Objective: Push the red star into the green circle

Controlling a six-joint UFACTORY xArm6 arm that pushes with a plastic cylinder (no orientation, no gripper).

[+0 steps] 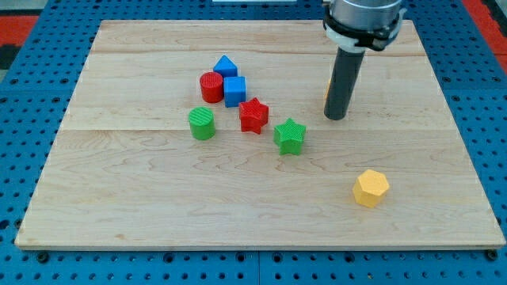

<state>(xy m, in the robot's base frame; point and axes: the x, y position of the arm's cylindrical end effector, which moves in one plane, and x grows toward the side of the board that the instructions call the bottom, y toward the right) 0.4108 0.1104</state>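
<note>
The red star (253,115) lies near the middle of the wooden board (158,198). The green circle (202,123), a short cylinder, sits to its left with a small gap between them. My tip (336,117) rests on the board well to the right of the red star, apart from every block. A green star (290,135) lies between the red star and my tip, a little lower in the view.
A red cylinder (211,87), a blue cube (234,91) and a blue triangular block (226,66) cluster just above the red star. A yellow hexagon (370,188) lies at the lower right. An orange block (328,93) is mostly hidden behind the rod.
</note>
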